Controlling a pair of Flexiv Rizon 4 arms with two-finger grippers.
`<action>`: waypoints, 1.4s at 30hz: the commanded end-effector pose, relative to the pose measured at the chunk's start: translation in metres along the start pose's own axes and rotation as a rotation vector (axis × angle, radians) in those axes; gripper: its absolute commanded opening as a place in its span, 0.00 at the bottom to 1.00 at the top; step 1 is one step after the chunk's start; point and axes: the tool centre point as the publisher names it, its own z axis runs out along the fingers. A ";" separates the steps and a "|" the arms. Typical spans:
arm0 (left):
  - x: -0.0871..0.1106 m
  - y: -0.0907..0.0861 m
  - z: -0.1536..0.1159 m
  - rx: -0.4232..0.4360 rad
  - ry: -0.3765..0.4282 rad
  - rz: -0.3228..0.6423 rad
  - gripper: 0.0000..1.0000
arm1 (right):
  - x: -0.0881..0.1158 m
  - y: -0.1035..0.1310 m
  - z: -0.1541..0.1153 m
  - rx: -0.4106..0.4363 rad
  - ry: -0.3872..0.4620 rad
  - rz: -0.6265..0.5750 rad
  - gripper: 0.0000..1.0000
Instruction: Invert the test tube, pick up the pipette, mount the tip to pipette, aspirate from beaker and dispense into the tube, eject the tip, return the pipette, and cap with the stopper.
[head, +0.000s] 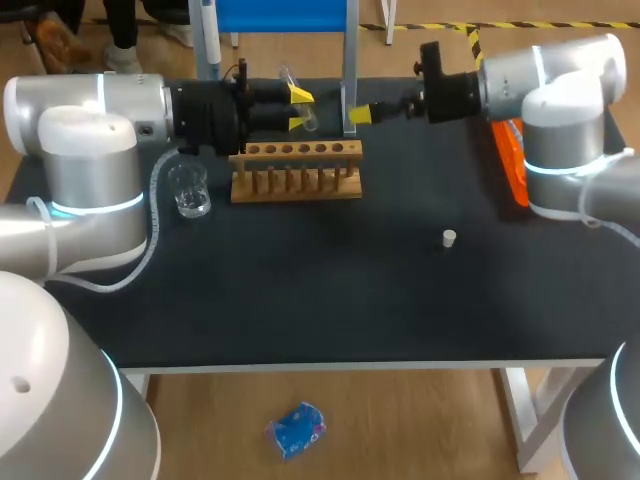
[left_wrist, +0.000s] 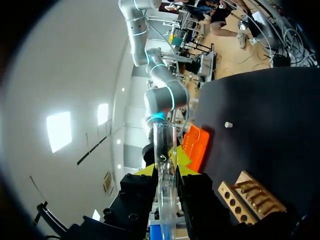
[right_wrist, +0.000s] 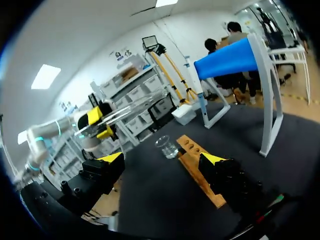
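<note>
My left gripper (head: 298, 109) hangs above the back of the wooden rack (head: 297, 168), shut on a clear test tube (head: 302, 103) that is tilted in its grip. In the left wrist view the test tube (left_wrist: 165, 170) runs straight out between the yellow fingertips (left_wrist: 186, 161). My right gripper (head: 361, 115) faces it from the right, a short way off, open and empty (right_wrist: 162, 159). The right wrist view shows the left gripper (right_wrist: 100, 124) with the test tube (right_wrist: 131, 109) ahead. A glass beaker (head: 189, 190) stands left of the rack. The white stopper (head: 449, 238) lies on the table.
An orange box (head: 510, 160) lies at the table's right edge under my right arm. A blue stand on a white frame (head: 349, 70) rises behind the rack. The black tabletop (head: 330, 290) stretches in front of the rack.
</note>
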 end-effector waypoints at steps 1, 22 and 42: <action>-0.001 0.000 -0.001 0.003 0.004 0.000 0.00 | 0.007 -0.002 0.000 0.085 -0.228 -0.553 1.00; -0.001 0.000 -0.001 0.003 0.004 0.000 0.00 | -0.034 -0.018 -0.012 0.061 -0.062 -0.773 1.00; -0.001 0.000 -0.001 0.003 0.004 0.000 0.00 | -0.047 -0.013 -0.019 0.084 0.016 -0.811 1.00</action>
